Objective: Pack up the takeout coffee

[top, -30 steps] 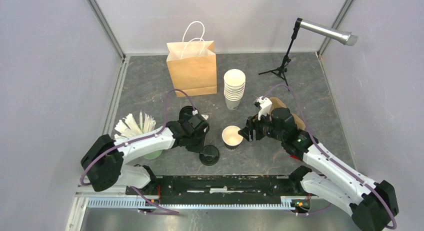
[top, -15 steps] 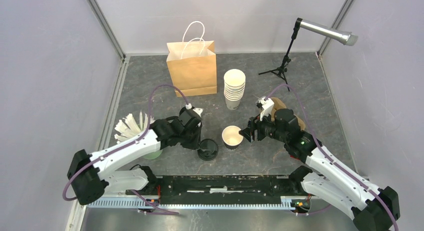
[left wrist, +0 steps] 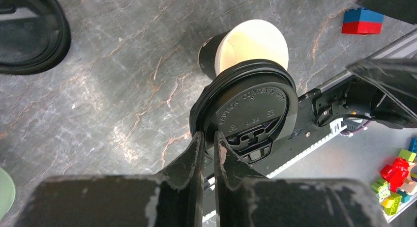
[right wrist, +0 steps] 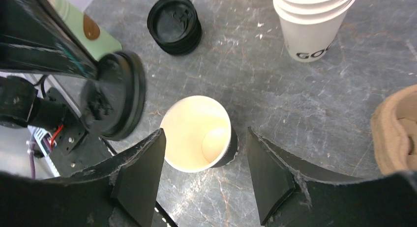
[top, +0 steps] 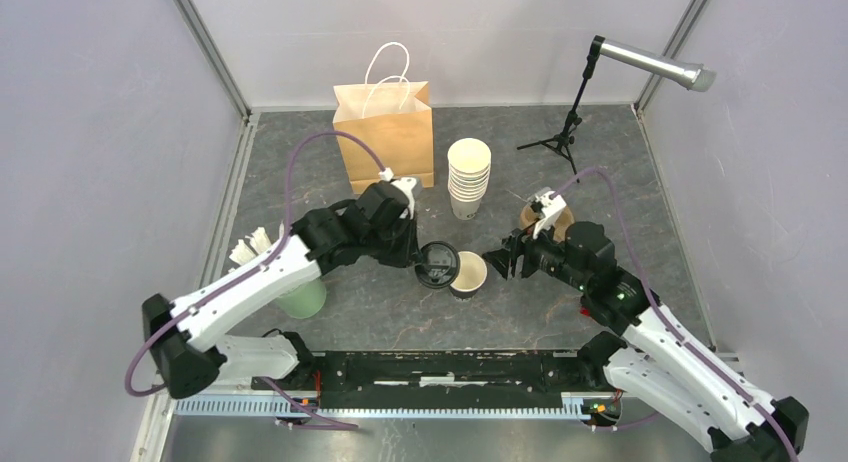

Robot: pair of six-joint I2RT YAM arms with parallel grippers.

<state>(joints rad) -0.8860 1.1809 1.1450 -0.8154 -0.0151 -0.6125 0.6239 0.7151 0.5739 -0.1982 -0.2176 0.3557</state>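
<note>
The takeout coffee cup [top: 467, 274] stands lidless on the table, cream inside with a dark wall [left wrist: 255, 42] [right wrist: 196, 131]. My left gripper [top: 415, 257] [left wrist: 208, 134] is shut on the rim of a black plastic lid [top: 438, 263] [left wrist: 255, 109]. It holds the lid tilted in the air, just left of the cup's mouth, overlapping its edge in the left wrist view. My right gripper [top: 497, 264] [right wrist: 205, 138] is open just right of the cup, its fingers apart on either side without touching it. The lid [right wrist: 115, 101] shows at the left of the right wrist view.
A brown paper bag [top: 384, 132] stands at the back, with a stack of lidless cups [top: 468, 177] to its right. A pile of black lids [right wrist: 174, 24] lies left of the stack. A brown cup carrier [top: 548, 218], a green cup [top: 300, 298] and a tripod [top: 562, 137] also stand here.
My left gripper has lifted the black lid off the table and carried it up and right to the cup. The right gripper has risen slightly.
</note>
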